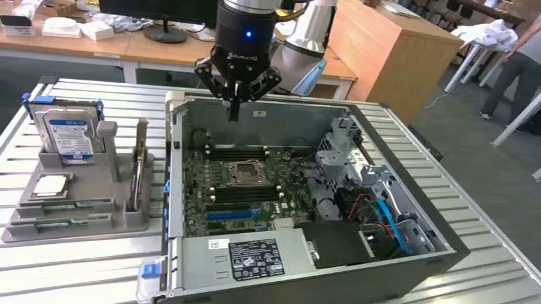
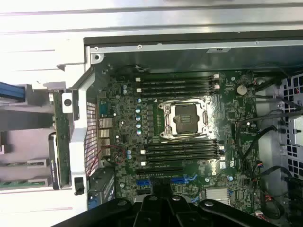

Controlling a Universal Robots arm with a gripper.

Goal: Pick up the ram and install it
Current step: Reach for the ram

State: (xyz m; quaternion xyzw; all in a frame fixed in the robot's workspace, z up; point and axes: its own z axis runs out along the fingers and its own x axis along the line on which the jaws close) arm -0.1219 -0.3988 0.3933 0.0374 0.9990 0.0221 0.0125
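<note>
Two green ram sticks (image 1: pixel 72 204) lie flat in the grey holder (image 1: pixel 118 218) on the exterior view's left; the second (image 1: pixel 59 222) sits just in front of the first. A strip of green board (image 2: pixel 19 183) shows in the wrist view at the holder's edge. My gripper (image 1: pixel 234 113) hangs over the back of the open computer case (image 1: pixel 406 190), well apart from the ram. Its fingers are shut with nothing between them. Below it lies the motherboard (image 2: pixel 156 156) with dark memory slots (image 2: pixel 177 84) on both sides of the processor socket (image 2: pixel 183 118).
A blue-and-white hard drive (image 1: pixel 70 134) stands upright at the back of the holder, and a square silver chip (image 1: pixel 49 185) lies beside the ram. A thin board (image 1: pixel 138 166) stands on edge in the holder. Cables and a drive cage (image 1: pixel 355 158) crowd the case's right side.
</note>
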